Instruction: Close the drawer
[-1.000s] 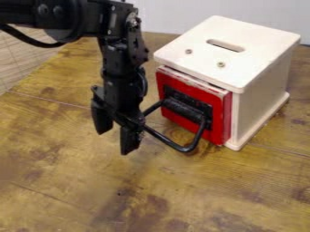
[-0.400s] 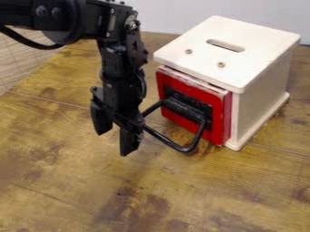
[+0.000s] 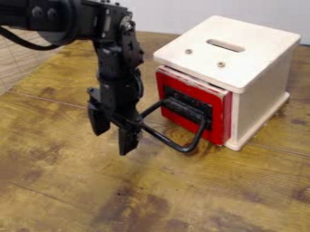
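The hand points down beside the black loop handle, perhaps to push it; its opening and grip I cannot tell. The red drawer sits in the cream box's front, seemingly nearly closed.

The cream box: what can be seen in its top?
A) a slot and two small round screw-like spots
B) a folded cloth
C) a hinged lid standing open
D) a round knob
A: the top of the cream box shows a dark slot toward the back and two small round spots nearer the edge above the red drawer.
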Robot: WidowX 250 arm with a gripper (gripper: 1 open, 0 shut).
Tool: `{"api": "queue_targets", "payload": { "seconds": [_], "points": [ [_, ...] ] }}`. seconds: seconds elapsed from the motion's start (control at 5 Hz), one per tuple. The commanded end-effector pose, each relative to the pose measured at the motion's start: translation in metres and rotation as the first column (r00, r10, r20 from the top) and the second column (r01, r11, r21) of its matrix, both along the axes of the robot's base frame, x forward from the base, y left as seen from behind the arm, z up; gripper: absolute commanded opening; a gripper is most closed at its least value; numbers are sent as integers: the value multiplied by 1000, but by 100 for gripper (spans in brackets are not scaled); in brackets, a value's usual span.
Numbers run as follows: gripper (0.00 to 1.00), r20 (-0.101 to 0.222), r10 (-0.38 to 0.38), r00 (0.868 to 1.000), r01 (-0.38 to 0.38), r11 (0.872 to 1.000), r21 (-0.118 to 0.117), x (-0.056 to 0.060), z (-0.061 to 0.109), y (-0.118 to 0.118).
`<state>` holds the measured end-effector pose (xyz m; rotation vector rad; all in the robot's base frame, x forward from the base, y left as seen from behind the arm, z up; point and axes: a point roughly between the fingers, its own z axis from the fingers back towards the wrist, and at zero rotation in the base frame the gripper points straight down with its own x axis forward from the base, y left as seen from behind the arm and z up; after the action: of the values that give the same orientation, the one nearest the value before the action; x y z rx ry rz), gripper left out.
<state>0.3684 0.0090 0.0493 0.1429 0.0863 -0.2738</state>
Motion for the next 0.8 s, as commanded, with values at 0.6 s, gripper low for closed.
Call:
{"api": "queue_targets", "payload": {
  "seconds": [0.6],
  "points": [
    [100, 101, 91, 991, -88, 996, -29, 6, 21, 16]
  ]
}}
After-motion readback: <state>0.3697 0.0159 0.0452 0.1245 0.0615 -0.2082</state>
